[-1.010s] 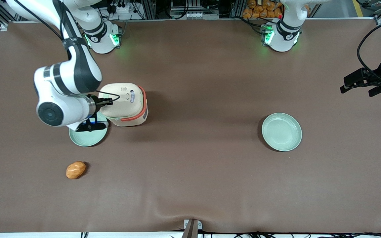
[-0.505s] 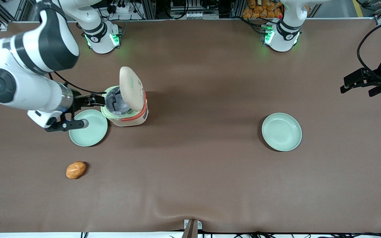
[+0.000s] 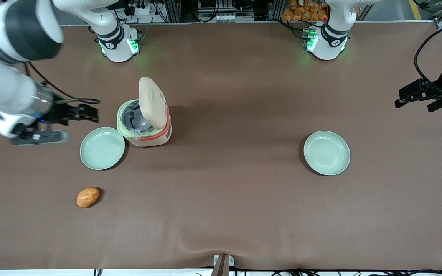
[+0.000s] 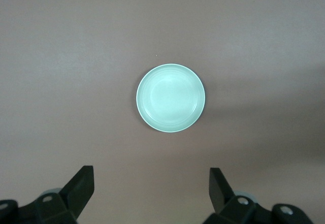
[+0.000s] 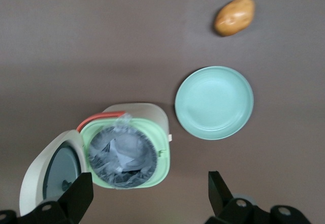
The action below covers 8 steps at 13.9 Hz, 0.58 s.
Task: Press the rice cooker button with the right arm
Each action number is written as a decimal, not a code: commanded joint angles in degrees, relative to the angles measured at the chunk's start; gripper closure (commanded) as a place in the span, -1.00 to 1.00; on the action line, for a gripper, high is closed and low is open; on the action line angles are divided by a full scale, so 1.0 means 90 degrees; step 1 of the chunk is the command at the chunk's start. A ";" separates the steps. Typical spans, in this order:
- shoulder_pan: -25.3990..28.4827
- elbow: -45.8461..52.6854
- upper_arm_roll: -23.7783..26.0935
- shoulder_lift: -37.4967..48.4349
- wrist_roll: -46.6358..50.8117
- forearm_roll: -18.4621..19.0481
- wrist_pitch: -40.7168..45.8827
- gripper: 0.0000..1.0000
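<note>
The rice cooker (image 3: 146,132) stands with its cream lid (image 3: 152,100) swung up on its hinge, so the foil-lined pot inside shows. The pale green button (image 3: 154,93) is a small patch on the raised lid. My right arm (image 3: 10,57) hangs over the working arm's end of the table. Its gripper (image 3: 90,114) is open and empty, beside the cooker and clear of it. In the right wrist view the open cooker (image 5: 163,148) lies below the spread gripper (image 5: 150,196), with its lid (image 5: 30,183) tipped back.
A green plate (image 3: 102,148) lies next to the cooker, nearer the front camera; it also shows in the right wrist view (image 5: 214,102). A potato (image 3: 88,197) (image 5: 234,16) lies nearer still. A second green plate (image 3: 326,153) (image 4: 170,98) lies toward the parked arm's end.
One second ago the gripper was on the shut lid. The lid has sprung open, and the arm has pulled away from the cooker toward the working arm's end.
</note>
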State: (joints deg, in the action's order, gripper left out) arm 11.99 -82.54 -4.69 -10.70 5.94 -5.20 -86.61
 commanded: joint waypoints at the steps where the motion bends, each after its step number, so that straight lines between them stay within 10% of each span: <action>1: -0.0471 0.0079 0.0062 0.0368 -0.0025 0.0089 0.0111 -1.00; 8: -0.0746 -0.0028 -0.0308 0.0779 -0.0491 0.0431 0.0600 -1.00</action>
State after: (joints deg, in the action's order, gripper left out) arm 5.69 -81.65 -6.39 -4.57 4.58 -2.25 -81.38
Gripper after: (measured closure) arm 0.000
